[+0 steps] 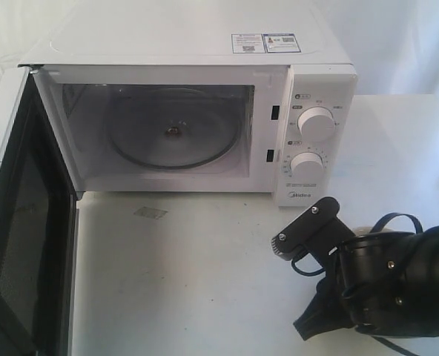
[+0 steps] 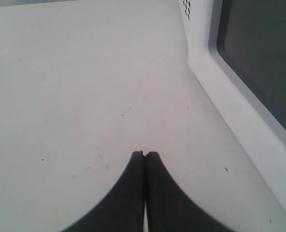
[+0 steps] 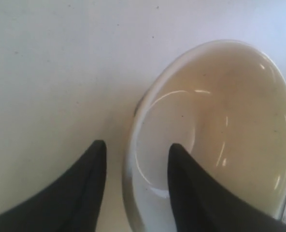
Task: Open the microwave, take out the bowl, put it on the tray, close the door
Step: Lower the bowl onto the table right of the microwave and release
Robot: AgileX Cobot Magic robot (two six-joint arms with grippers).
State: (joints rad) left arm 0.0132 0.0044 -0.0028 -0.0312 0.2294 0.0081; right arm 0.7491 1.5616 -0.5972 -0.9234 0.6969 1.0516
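The white microwave (image 1: 205, 44) stands at the back with its door (image 1: 19, 222) swung wide open to the left, and only the glass turntable (image 1: 173, 133) lies inside. The cream bowl (image 3: 220, 121) rests on a white surface at the front right, mostly hidden under my right arm (image 1: 397, 282); a pale sliver of the bowl (image 1: 364, 231) shows there. My right gripper (image 3: 137, 144) is open, one finger outside the rim and one inside the bowl. My left gripper (image 2: 145, 153) is shut and empty, raised beside the door (image 2: 230, 106). I cannot make out the tray.
Two round knobs (image 1: 316, 123) sit on the microwave's right panel. A black camera bracket (image 1: 308, 226) sticks out from my right arm toward the oven. White tabletop (image 1: 190, 282) stretches in front of the cavity. The open door blocks the left side.
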